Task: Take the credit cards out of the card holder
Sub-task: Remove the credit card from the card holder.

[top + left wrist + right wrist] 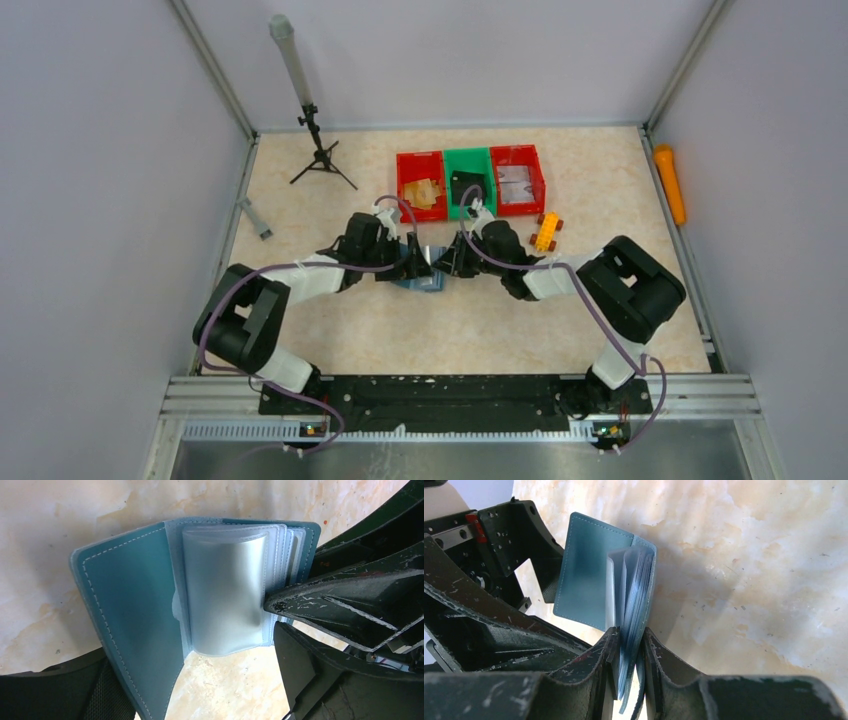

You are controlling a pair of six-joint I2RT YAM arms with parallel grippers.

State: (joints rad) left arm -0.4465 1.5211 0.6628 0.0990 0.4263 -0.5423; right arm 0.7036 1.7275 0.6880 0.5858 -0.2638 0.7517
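Observation:
The slate-teal card holder is held open above the table, its stack of clear plastic sleeves fanned out. In the top view the card holder sits between both grippers. My right gripper is shut on the sleeves and back cover at their edge, and its fingers show in the left wrist view. My left gripper is open, with the loose front cover hanging beside its left finger. Any credit cards are hidden in the sleeves.
Behind the grippers stand a red bin, a green bin with a black object, and another red bin. A yellow toy lies to the right of them. A small tripod stands at the back left, and an orange tube lies by the right wall.

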